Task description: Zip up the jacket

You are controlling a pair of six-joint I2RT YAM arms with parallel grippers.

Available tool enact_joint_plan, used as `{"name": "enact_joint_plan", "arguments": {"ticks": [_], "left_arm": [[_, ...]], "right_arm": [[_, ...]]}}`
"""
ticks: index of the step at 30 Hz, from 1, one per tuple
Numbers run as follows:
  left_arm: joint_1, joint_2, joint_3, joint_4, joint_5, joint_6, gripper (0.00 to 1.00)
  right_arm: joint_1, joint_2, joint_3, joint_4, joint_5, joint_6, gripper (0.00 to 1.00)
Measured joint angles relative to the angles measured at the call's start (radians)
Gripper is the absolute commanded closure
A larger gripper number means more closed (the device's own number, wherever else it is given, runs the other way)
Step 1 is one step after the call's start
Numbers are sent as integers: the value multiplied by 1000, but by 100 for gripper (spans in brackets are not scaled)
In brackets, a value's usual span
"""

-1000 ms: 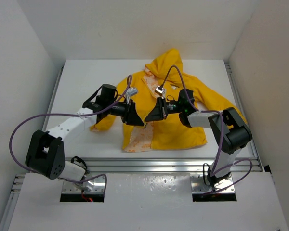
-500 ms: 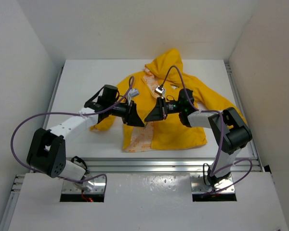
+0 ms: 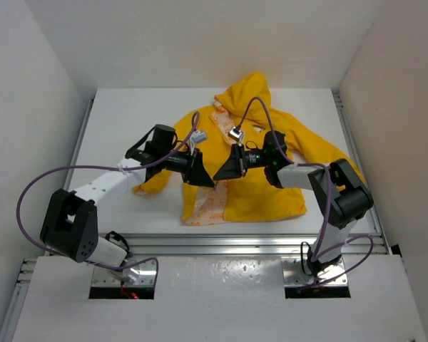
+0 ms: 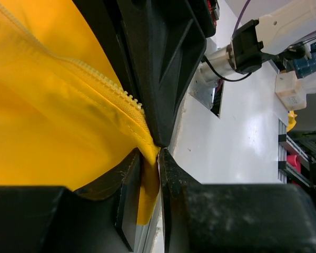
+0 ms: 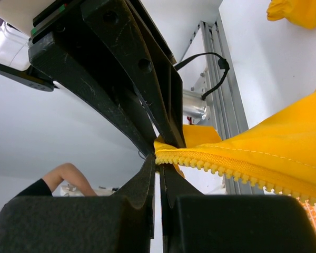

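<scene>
The yellow hooded jacket [image 3: 260, 153] lies open on the white table [image 3: 128, 121], hood at the far side, its patterned lining [image 3: 203, 203] showing along the left front panel. My left gripper [image 3: 208, 182] is part open and closing on the left zipper edge [image 4: 124, 100], the yellow fabric loose between its fingers [image 4: 129, 182]. My right gripper [image 3: 217, 177] is shut on the end of the right zipper edge [image 5: 226, 168], with the yellow teeth running off to the right. Both gripper tips meet nose to nose, lifted over the jacket's front. The zipper slider is hidden.
The aluminium rail [image 3: 235, 242] runs along the table's near edge. White walls [image 3: 50, 85] enclose the table at left, right and back. The jacket's right sleeve [image 3: 328, 157] reaches toward the right arm's elbow. Purple cables [image 3: 71, 171] loop over both arms.
The left arm has shifted slightly to the right over the second. The left gripper has closed further but is still part open; the right stays shut on its zipper edge at the same spot.
</scene>
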Motion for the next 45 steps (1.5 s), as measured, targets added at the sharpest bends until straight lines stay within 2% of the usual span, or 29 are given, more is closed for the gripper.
{"name": "enact_joint_plan", "arguments": {"ticks": [3, 9, 15, 16, 18, 19, 21, 22, 23, 26, 28, 31, 34, 35, 37, 40, 42, 44, 45], "left_arm": [[-2, 1, 1, 0, 5, 0, 76], [-3, 1, 1, 0, 11, -7, 92], [-3, 1, 1, 2, 16, -8, 100], [-3, 1, 1, 2, 17, -11, 100], [-3, 1, 1, 5, 15, -14, 100], [-3, -1, 0, 7, 12, -16, 100], [-3, -15, -12, 26, -5, -23, 100], [-3, -30, -23, 38, -17, -27, 100], [-3, -48, -36, 50, -29, -30, 100], [-3, -114, -81, 77, -70, -44, 100], [-3, -136, -97, 94, -100, -52, 100], [-3, -139, -103, 99, -138, -54, 100], [-2, -141, -112, 103, -195, -63, 100], [-2, -146, -121, 106, -230, -72, 100], [-2, -163, -141, 105, -290, -88, 100], [-2, -192, -167, 104, -377, -113, 100], [-2, -206, -170, 105, -435, -137, 100], [-2, -216, -170, 105, -493, -161, 100], [-2, -219, -170, 104, -525, -174, 100]], "right_arm": [[2, 0, 0, 0, -1, -4, 100], [3, 0, 1, 0, -3, -8, 100], [3, 0, 1, -2, -5, -14, 100], [3, 0, 1, -3, -6, -16, 97], [3, 0, 2, -13, -6, -22, 73], [2, -1, 2, -24, -6, -32, 54], [-6, -6, 5, -60, -9, -62, 39], [-13, -13, 7, -95, -10, -87, 35], [-20, -21, 11, -132, -13, -121, 35], [-67, -70, 76, -399, -2, -346, 35], [-114, -101, 172, -663, 23, -527, 35], [-189, -150, 304, -955, 76, -745, 37], [-235, -235, 337, -1199, 157, -957, 43], [-230, -271, 327, -1282, 204, -1019, 49], [-176, -354, 266, -1389, 323, -1112, 53], [28, -481, 120, -1512, 581, -1163, 50], [169, -517, 55, -1558, 698, -1156, 50], [227, -526, 14, -1579, 787, -1124, 54], [237, -520, 3, -1587, 861, -1101, 61]]}}
